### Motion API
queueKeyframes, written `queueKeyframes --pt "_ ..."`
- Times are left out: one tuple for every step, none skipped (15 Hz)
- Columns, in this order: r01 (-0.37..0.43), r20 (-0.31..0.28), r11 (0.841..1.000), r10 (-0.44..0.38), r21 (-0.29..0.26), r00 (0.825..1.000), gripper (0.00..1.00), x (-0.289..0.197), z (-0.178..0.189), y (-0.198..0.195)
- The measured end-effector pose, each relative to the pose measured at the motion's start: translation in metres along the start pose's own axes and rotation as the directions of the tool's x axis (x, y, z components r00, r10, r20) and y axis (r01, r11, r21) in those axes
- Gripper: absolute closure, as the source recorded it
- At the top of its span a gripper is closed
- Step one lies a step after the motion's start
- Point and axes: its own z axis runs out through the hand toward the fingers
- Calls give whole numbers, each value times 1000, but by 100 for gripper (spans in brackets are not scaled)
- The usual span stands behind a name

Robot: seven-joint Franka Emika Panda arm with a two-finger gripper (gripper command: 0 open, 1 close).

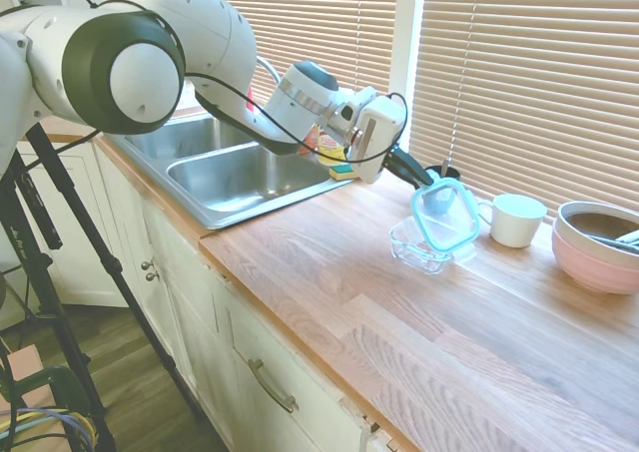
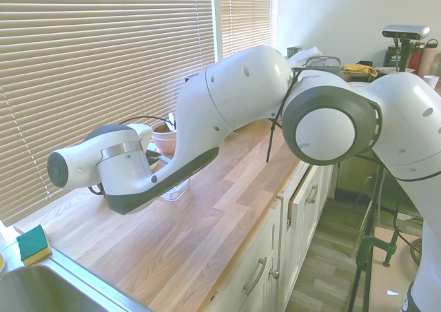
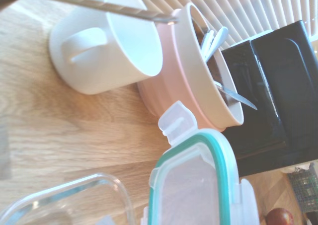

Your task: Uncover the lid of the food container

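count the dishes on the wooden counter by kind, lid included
Clear glass food container: 1
Teal-rimmed clear plastic lid: 1
White cup: 1
Pink bowl: 1
Dark cup: 1
Total: 5

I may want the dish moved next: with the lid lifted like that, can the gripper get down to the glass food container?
Probably not right away. The gripper is shut on the lid, which hangs tilted directly over the food container. Nothing else crowds the dish; the white cup stands apart. It would need to set the lid aside first.
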Motion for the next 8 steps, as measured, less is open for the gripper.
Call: queueKeyframes --pt "-19 11 1000 19 -6 1000 100 8 5 2" --pt "-36 22 999 36 -14 999 100 15 11 5" --pt "-52 29 998 53 -22 998 100 21 16 7" --pt "-69 31 997 70 -28 997 100 27 20 9" --pt "-83 32 996 84 -33 996 100 32 23 11" --pt "-95 33 995 97 -37 995 100 38 24 14" --pt "-109 36 993 111 -42 993 100 44 25 18" --pt "-123 37 991 125 -45 992 100 51 26 22"
